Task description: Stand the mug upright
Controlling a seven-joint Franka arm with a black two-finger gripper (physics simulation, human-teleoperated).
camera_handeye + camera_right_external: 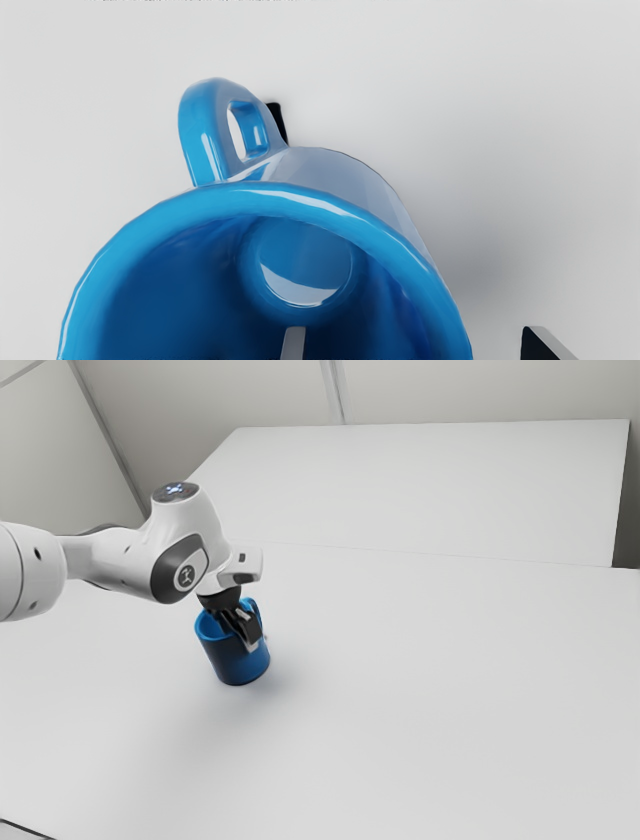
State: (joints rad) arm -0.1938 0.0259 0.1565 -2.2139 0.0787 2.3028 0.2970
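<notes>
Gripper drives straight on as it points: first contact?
Likely the inside of the blue mug, with one finger of the gripper in it. The other points toward the table outside; depth unclear, so order's a guess.

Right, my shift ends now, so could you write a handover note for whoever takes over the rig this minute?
Gripper: open, straddling the mug's wall, one finger inside, the other outside.
Mug: under the hand at the table, mouth up, handle out at its side.
Done: the mug looks upright or nearly so.
Left: confirm that its base sits flat, which I cannot tell; if so, probably lift the fingers clear without catching the rim.
</notes>
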